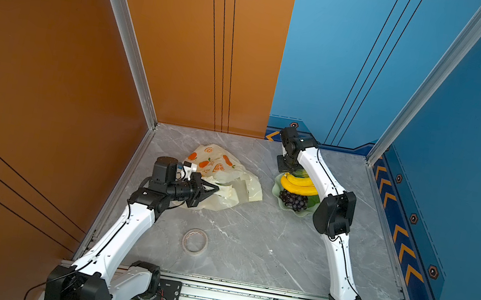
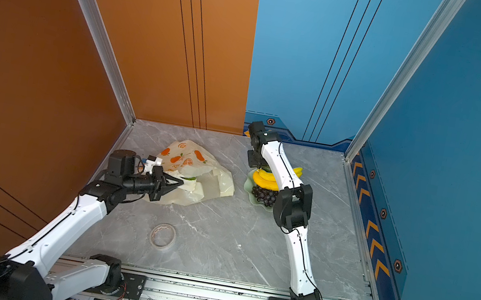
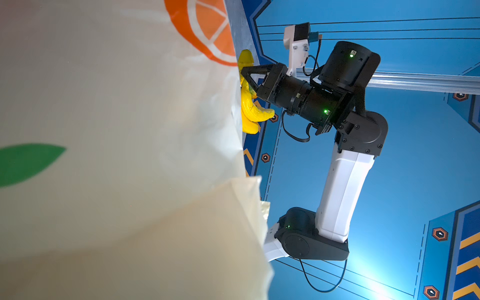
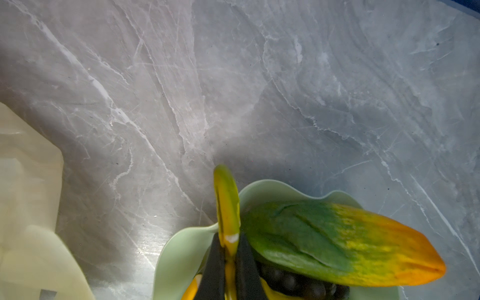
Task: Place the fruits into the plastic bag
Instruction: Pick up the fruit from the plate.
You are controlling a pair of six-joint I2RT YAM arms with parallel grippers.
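In both top views my left gripper (image 1: 215, 189) pinches the plastic bag (image 1: 224, 168) at its rim, and the banana bunch (image 1: 298, 185) and grapes (image 1: 292, 199) lie in the dish (image 1: 296, 213). From the left wrist, bag film fills about half my view. From the right wrist, my right gripper (image 4: 230, 255) clamps the bunch's stem beside the green-orange fruit (image 4: 337, 241).

Plastic bag (image 3: 117, 168) sat blurred against the left wrist camera, blocking the left hand (image 1: 215, 189) there. Right hand (image 4: 230, 237), on the banana bunch (image 4: 226, 197) stem, was cut off by the frame edge. Right arm (image 1: 334, 212) covered part of the dish (image 1: 293, 213) in both top views. Grapes (image 4: 298, 283) were mostly hidden in the right wrist view.
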